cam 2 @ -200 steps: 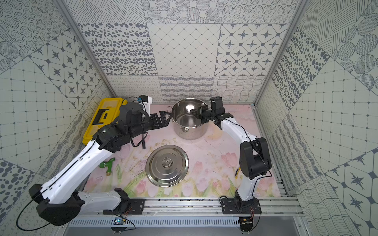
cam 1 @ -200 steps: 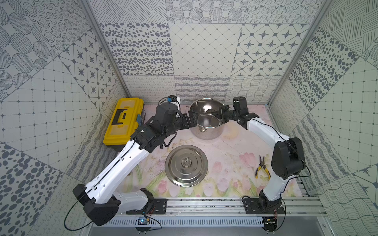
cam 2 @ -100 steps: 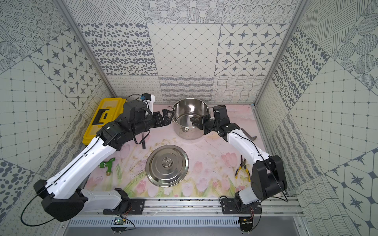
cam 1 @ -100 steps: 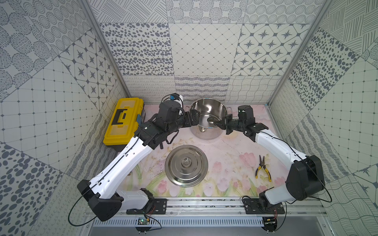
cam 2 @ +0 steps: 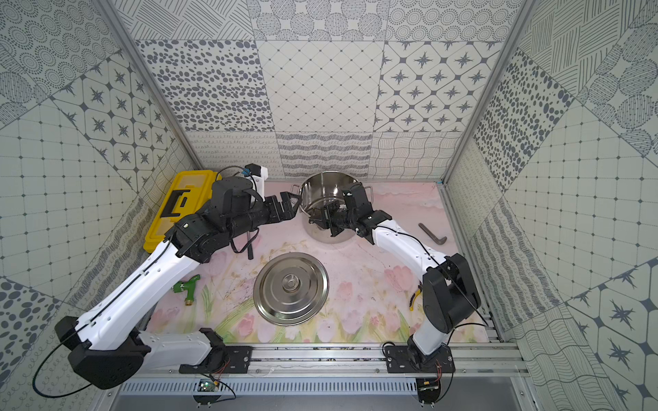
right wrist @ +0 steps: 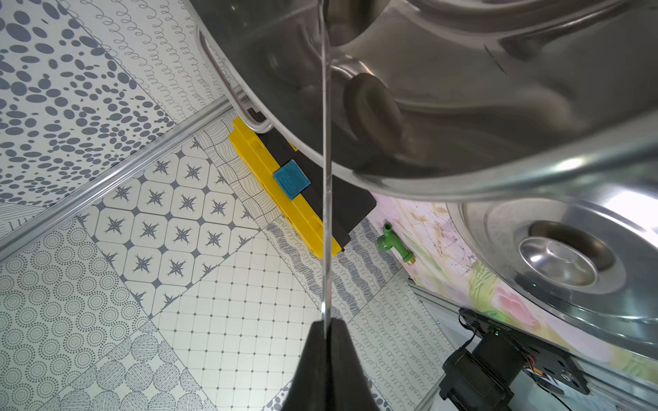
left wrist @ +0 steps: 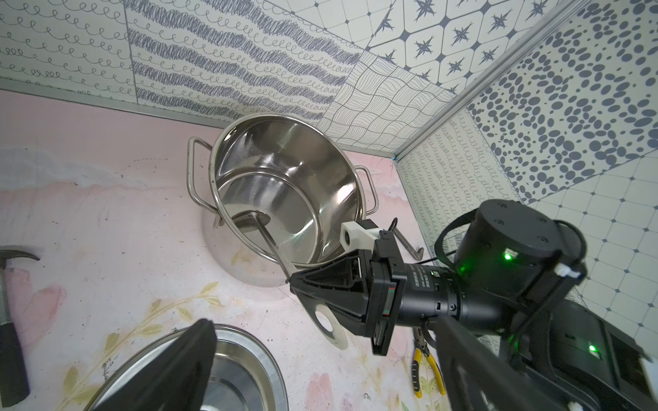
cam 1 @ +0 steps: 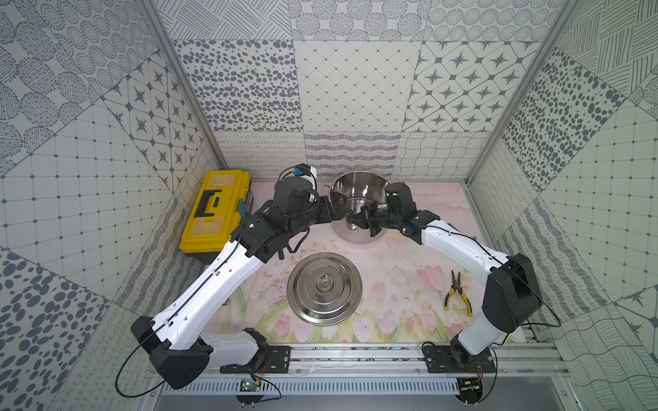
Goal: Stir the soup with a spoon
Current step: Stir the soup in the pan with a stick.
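Steel is what the right claw [left wrist: 292,281] pinches. Its two black fingers [left wrist: 331,281] are pressed together on the thin handle of the spoon [left wrist: 266,237], high up and far from the bowl end. From the claw the handle slopes down over the rim into the pot [left wrist: 306,167]. The spoon's little round bowl sits low inside, close to the wall. I see no soup there, only bare shiny metal.

The left claw [cam 2: 289,206] is wide apart and holds nothing. It hangs just beside the pot, near one loop handle [left wrist: 189,170].

Further out, the lid [cam 1: 324,288] lies flat on the flowery mat [cam 1: 391,270], apart from the pot. The pliers [cam 1: 458,299] lie by the right arm [cam 1: 459,249], and the yellow toolbox [cam 1: 213,210] sits on the left arm's [cam 1: 220,281] side.

I think the spoon is light and stiff, so it will not bend. But it is smooth and thin, so it can slip or twist between the fingers when the bowl rubs the pot. A hold high on the handle is good for big circles, yet it needs a firm squeeze. The pot looks empty, so it may slide if the spoon pushes its wall. The open claw could steady it by the loop handle.
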